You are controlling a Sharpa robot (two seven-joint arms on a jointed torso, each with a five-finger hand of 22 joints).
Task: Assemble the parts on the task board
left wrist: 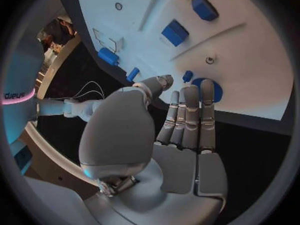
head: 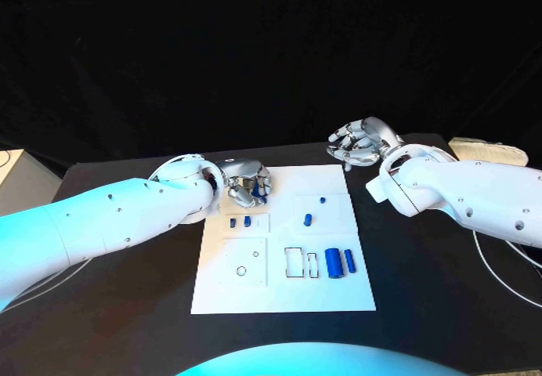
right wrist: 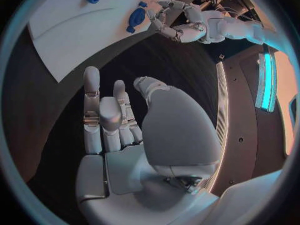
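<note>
The white task board [head: 283, 294] lies mid-table. Near its front right edge two blue cylinders [head: 334, 262] lie side by side. Two small blue pieces [head: 240, 222] sit left of centre, and another blue piece [head: 311, 221] lies right of centre. My left hand [head: 247, 188] hovers over the board's far left corner with its fingers curled down. Its fingertips [left wrist: 206, 92] are just over a round blue part [left wrist: 214, 91], and nothing is held. My right hand [head: 362, 141] hangs over the black table beyond the board's far right corner. It is empty, with loosely spread fingers [right wrist: 94, 110].
A beige object [head: 485, 149] lies at the table's far right and a pale box [head: 17, 180] at its left edge. A thin cable [head: 503, 270] runs along the right side. Empty rectangular outlines [head: 296, 262] and a small ring [head: 240, 271] mark the board's front half.
</note>
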